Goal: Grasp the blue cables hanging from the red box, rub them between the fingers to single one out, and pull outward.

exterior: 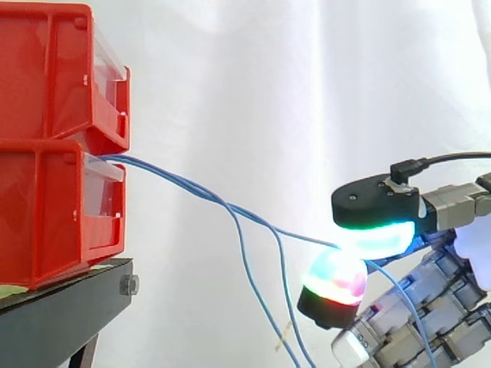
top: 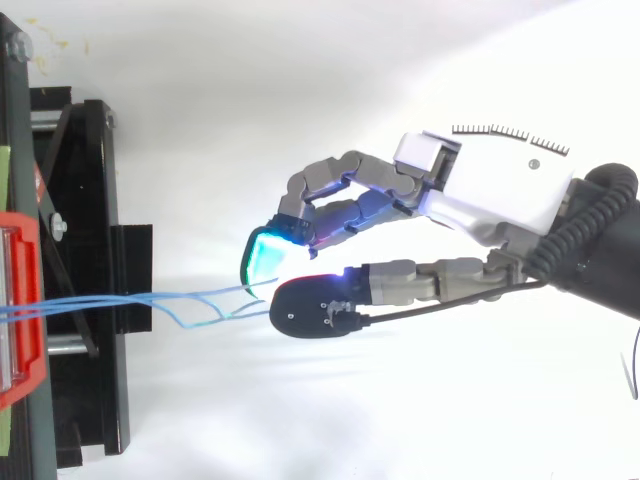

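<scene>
SORTING BY TOUCH: Seen from the side, the blue cables [exterior: 192,188] leave the front of the lower red box [exterior: 46,215], which sits under a second red bin [exterior: 46,69] on a black stand [exterior: 61,307]. They slope down to the hand [exterior: 376,201] at right and one runs in between a green-cyan glowing pad above and a red-green pad [exterior: 334,277] below. One strand is drawn out from the box rather than hanging free, apparently because the pinch holds it there. A couple of strands droop away below the main run, and one trails on past the pads. From above, the hand [top: 490,190] reaches in from the right with its fingers curled. The cyan fingertip [top: 265,255] is set close to a dark-backed pad, closed on one cable [top: 150,298] well apart from the box [top: 22,380]. The strands spread slightly near the pads, which suggests a single one is already picked out.
</scene>
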You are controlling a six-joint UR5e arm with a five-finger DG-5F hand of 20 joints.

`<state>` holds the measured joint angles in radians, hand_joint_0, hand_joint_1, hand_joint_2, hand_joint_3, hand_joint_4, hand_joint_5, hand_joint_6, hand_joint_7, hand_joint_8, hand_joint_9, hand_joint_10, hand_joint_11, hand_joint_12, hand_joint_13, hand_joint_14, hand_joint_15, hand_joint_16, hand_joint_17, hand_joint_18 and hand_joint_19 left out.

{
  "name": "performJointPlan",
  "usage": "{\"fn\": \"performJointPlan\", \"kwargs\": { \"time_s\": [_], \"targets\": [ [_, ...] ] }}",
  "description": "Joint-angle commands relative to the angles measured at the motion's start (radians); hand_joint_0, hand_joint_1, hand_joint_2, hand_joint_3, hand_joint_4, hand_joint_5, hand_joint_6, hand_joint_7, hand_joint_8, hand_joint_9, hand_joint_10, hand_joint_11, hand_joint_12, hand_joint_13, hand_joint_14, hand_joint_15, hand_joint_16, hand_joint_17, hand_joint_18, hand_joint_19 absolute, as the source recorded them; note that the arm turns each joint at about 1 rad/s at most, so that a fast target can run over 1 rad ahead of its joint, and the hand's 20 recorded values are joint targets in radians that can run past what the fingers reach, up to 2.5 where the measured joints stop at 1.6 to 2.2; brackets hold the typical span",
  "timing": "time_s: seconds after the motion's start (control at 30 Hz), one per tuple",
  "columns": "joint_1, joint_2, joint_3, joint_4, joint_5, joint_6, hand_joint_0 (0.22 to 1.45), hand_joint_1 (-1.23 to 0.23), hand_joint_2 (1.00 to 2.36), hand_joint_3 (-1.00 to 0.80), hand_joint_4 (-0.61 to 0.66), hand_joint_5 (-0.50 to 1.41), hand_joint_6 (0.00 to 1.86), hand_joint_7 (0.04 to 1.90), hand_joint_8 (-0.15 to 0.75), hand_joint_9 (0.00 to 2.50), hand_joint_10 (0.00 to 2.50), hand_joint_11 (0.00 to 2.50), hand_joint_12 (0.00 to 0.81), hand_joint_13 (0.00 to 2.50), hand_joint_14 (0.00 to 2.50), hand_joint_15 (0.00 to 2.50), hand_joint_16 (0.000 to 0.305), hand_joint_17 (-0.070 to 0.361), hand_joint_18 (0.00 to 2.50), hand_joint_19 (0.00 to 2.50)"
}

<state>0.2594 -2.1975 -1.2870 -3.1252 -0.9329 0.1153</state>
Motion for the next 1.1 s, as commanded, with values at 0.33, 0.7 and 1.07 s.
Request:
{"fn": "performJointPlan", "kwargs": {
  "time_s": [0.33,0.7,1.07],
  "targets": [
    [-0.002,0.045,0.000,-0.125,-0.023,0.029,0.57,-0.74,1.00,0.00,0.13,-0.12,0.84,1.02,0.287,0.76,0.00,0.32,0.396,0.55,0.01,0.19,0.059,0.133,0.49,0.29],
    [0.003,0.044,0.000,-0.084,-0.021,-0.017,0.58,-0.74,1.00,0.01,0.13,-0.12,0.84,1.03,0.286,0.76,0.01,0.32,0.400,0.55,0.01,0.19,0.059,0.133,0.49,0.29],
    [0.003,0.045,0.000,-0.050,-0.017,-0.037,0.58,-0.74,1.00,0.01,0.13,-0.11,0.84,1.02,0.289,0.77,0.00,0.33,0.399,0.55,0.01,0.19,0.059,0.133,0.49,0.29]
  ]
}}
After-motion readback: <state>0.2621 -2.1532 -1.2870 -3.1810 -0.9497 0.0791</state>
